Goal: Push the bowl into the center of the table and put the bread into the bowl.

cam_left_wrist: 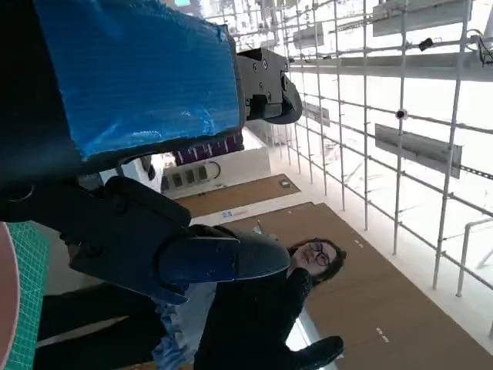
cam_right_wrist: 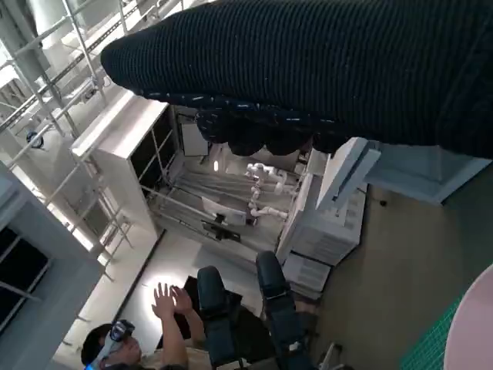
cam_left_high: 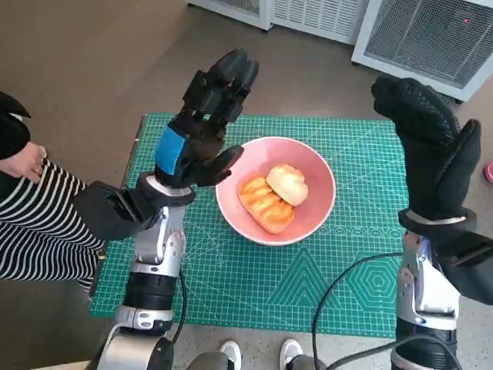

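Just above the middle of the head view, a pink bowl (cam_left_high: 308,173) sits on the green cutting mat (cam_left_high: 254,285) that covers the table, with two pieces of bread (cam_left_high: 273,196) already lying inside it — a grilled, striped piece low and left, its long axis running from upper left to lower right, and a paler bun tucked against its upper right side. Left of the bowl, the left hand (cam_left_high: 200,127) is raised off the mat with its fingers (cam_left_high: 227,81) spread and pointing toward the top of the frame; it holds nothing, and its thumb hangs over the bowl's left rim, though whether it touches cannot be told. At the right edge of the frame the gloved right hand (cam_left_high: 431,146) is likewise lifted, fingers straight and together, holding nothing, standing further off from the bowl's right rim. The left hand is plainly the nearer of the two. Green mat shows on every side of the bowl, widest below it and to its right — so nothing crowds it. By the look of things both parts of the task are done. A person in a striped top (cam_left_high: 31,231) sits at the left edge, close to the table's corner.
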{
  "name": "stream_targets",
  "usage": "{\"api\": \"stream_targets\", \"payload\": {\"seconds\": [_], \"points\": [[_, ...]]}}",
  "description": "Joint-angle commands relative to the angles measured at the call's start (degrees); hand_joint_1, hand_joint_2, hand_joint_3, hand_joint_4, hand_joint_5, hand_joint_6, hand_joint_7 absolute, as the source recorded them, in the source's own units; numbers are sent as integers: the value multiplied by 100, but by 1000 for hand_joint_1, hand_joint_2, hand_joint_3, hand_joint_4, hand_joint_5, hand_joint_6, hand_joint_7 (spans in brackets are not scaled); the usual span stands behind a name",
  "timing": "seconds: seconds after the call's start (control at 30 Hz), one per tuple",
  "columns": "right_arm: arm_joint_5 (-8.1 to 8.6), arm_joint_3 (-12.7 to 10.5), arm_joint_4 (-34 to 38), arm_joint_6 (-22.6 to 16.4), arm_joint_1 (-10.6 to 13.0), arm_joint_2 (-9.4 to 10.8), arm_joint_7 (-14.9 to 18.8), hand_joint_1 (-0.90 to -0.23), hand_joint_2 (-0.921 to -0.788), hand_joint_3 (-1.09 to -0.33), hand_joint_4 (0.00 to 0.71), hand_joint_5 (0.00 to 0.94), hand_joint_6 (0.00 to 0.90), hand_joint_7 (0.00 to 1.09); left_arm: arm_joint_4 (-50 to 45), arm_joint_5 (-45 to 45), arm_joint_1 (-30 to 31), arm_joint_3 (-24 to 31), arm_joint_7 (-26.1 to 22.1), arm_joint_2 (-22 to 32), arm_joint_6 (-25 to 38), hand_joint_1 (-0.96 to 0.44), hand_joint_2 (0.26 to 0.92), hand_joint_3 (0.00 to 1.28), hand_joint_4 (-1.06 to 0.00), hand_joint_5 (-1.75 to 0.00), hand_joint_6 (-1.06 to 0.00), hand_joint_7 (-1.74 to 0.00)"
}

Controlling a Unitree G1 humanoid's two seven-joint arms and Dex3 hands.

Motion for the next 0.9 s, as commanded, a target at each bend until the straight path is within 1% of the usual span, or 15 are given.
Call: {"api": "stream_targets", "payload": {"seconds": [0.03,0.43,0.9], "points": [[-77,2,133,30,51,-10,-27,-683,-921,-695,137,1,62,466,32,-31,51,18,-25,18,-66,-670,921,357,-68,-92,1,-463],[-43,23,272,-7,-46,-8,17,-684,-921,-694,137,0,62,465,115,-42,45,83,-95,54,-117,-671,921,355,-66,-99,1,-455],[-49,88,356,-33,-116,13,34,-673,-921,-697,141,2,62,465,260,-35,9,158,-143,95,-195,-647,921,326,-63,-112,1,-451]]}}
